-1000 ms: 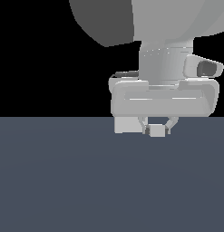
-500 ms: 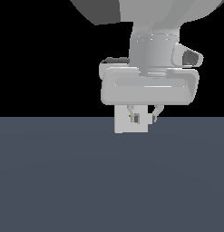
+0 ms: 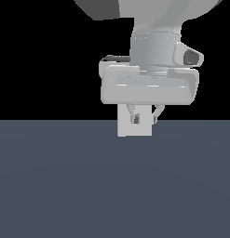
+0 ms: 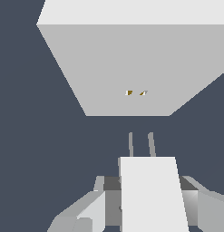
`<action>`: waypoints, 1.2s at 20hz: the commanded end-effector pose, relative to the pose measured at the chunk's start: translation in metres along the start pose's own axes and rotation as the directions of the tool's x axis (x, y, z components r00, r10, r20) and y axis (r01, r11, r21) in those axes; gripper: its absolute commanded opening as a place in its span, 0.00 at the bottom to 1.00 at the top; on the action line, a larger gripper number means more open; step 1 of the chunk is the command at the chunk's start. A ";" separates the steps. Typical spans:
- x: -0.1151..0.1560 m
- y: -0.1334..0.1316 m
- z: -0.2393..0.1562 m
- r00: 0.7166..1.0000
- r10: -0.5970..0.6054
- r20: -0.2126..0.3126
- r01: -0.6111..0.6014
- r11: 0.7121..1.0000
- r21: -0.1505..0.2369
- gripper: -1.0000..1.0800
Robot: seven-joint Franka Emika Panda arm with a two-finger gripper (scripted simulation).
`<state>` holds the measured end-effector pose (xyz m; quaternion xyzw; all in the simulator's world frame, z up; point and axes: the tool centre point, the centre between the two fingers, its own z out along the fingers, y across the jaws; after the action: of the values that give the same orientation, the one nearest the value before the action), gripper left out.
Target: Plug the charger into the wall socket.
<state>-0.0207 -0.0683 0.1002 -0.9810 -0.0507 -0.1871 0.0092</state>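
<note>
My gripper (image 4: 147, 209) is shut on the charger (image 4: 148, 190), a plain white block. Its two thin prongs (image 4: 141, 144) point at the wall socket (image 4: 131, 68), with a gap left before the panel. The wall socket is a flat pale grey square panel with two small orange marks (image 4: 135, 93) near its centre. In the exterior view my gripper (image 3: 145, 119) hangs just in front of the wall socket (image 3: 134, 130). There the charger blends into the panel behind it and is hard to make out.
A dark blue-grey floor (image 3: 111, 186) stretches under the arm and around the panel. The wide grey hand body (image 3: 149, 88) and the wrist above it hide the panel's upper part in the exterior view.
The gripper with the charger rose and shifted to the exterior view's left, then nearly stopped over the last half second. More of the socket panel now shows behind the fingers.
</note>
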 end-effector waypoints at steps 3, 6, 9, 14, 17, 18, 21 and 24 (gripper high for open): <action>0.001 0.000 0.000 1.000 0.000 0.000 0.000 1.000 0.000 0.00; 0.004 0.000 0.002 1.000 0.000 0.000 0.000 1.000 0.000 0.00; 0.011 0.000 0.004 1.000 0.000 0.000 0.000 1.000 0.000 0.00; 0.029 0.000 0.012 1.000 0.000 0.001 0.000 1.000 0.000 0.00; 0.038 0.000 0.015 1.000 0.000 0.001 0.000 1.000 0.000 0.00; 0.041 0.000 0.016 1.000 0.000 0.001 0.000 1.000 0.000 0.00; 0.045 0.000 0.018 1.000 0.000 0.001 0.000 1.000 0.000 0.00; 0.047 0.000 0.019 1.000 0.000 0.001 0.000 1.000 0.000 0.00</action>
<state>0.0279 -0.0627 0.0996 -0.9812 -0.0508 -0.1861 0.0095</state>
